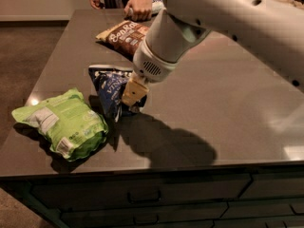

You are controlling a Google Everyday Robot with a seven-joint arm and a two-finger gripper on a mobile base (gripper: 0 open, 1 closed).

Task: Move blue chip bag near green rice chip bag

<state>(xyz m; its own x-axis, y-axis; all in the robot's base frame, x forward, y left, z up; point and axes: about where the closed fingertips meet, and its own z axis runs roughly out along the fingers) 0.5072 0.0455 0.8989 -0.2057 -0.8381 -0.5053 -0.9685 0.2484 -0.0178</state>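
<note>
We noted a dark grey, glossy surface (pixel 228 127) with drawer fronts (pixel 142 194) below its near edge and a brown floor (pixel 23 65) to the left. At the far end a bystander's hand (pixel 138 6) rested on the surface, and a brown-and-cream bag (pixel 124 36) lay just to the near side of it.

The blue chip bag (pixel 108 88) sat left of centre, tipped up on edge rather than lying flat. The claw (pixel 133 93), at the end of the white arm (pixel 228 18), was opening at the bag's right side, releasing it. The green rice chip bag (pixel 64 122) lay flat at the near left, close to the blue chip bag but, as far as we could see, not touching it.

We judged the blue chip bag to be light, air-filled and soft, with slick film and brittle contents. A pinch on the puffed body could crush chips or slip; the crimped end or a side fold would offer the firmer hold. We judged the polished surface to give little friction, so the bag would slide readily if dragged. The gap to the green rice chip bag appeared small.
</note>
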